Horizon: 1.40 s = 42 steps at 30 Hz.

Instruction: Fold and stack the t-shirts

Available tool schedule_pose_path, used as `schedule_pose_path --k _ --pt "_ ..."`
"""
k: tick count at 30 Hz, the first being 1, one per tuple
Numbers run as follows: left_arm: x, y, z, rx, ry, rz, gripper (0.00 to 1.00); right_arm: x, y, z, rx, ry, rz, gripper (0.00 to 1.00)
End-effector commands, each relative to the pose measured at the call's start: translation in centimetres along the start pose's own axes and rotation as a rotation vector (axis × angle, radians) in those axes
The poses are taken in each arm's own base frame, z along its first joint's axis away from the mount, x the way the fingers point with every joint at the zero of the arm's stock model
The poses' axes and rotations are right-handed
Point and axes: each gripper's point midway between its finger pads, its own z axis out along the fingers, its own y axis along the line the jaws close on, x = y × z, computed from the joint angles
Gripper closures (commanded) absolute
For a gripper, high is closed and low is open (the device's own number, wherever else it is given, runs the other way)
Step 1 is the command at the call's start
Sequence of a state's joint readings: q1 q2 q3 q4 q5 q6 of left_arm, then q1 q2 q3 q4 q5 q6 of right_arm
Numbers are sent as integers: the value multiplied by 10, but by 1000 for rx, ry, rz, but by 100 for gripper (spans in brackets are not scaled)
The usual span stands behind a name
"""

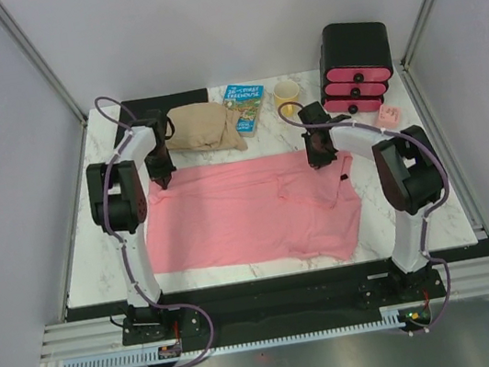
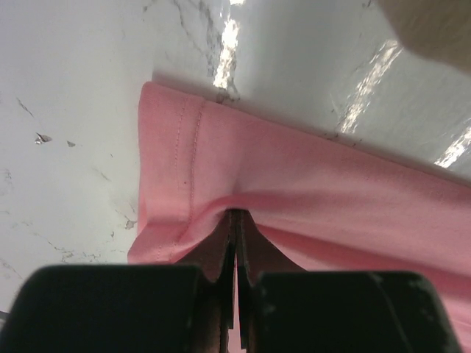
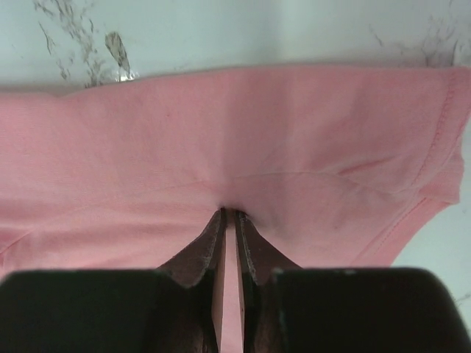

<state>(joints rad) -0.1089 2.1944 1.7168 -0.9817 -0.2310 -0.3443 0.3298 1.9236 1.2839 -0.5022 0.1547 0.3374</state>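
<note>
Pinching pink t-shirt point(image 1: 232, 223) far edge, L gripper point(image 2: 235, 220), R gripper point(image 3: 229, 217) apparently too

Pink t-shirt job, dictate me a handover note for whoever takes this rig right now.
Left claw: shut on the pink t-shirt at its far hem, near the corner.
Right claw: shut on the same far edge, by the sleeve.
Shirt lies partly folded on the table; a folded beige cloth sits behind it.
Done: both grips set.
Left: finish the fold, then stack.
</note>
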Motion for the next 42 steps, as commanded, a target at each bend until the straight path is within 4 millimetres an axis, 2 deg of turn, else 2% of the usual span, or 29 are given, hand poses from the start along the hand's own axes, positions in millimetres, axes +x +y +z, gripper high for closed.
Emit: schedule_pose_path --k 1,5,8,11,14,15,16,19,24,28,35,38,42 --pt "-18 -1 13 -37 -22 -30 98 -13 -1 7 9 9 -38 84" --pt "-24 -2 20 -52 -19 -27 98 -26 6 10 -10 1 -42 82" --pt "-29 -1 16 -46 -31 -32 98 -31 5 13 -15 2 -43 80" --pt "-36 -6 13 -14 -40 -26 98 -39 9 15 -40 -4 -46 74" --pt "-42 -7 -2 15 -76 -38 93 -47 14 8 -72 -22 -48 70" --pt "-42 -1 -15 12 -102 -46 88 -50 14 5 -72 -29 -47 69" --pt "-43 1 -19 5 -120 -55 87 -52 14 3 -71 -35 -45 68" --pt "-40 10 -33 -4 -148 -54 85 -51 13 3 -65 -30 -46 68" --pt "-20 9 -28 20 -106 -39 86 -48 17 5 -85 -14 -40 68" --pt "-12 14 -36 21 -123 -53 86 -48 18 5 -89 -11 -34 67" --pt "15 20 -11 -25 -41 -21 86 -47 14 6 -74 -6 -33 67" --pt "23 32 -7 -89 -36 -28 86 -51 12 4 -73 -10 -18 66" --pt "20 43 -9 -145 -56 -48 85 -59 11 -5 -86 -28 -7 64"
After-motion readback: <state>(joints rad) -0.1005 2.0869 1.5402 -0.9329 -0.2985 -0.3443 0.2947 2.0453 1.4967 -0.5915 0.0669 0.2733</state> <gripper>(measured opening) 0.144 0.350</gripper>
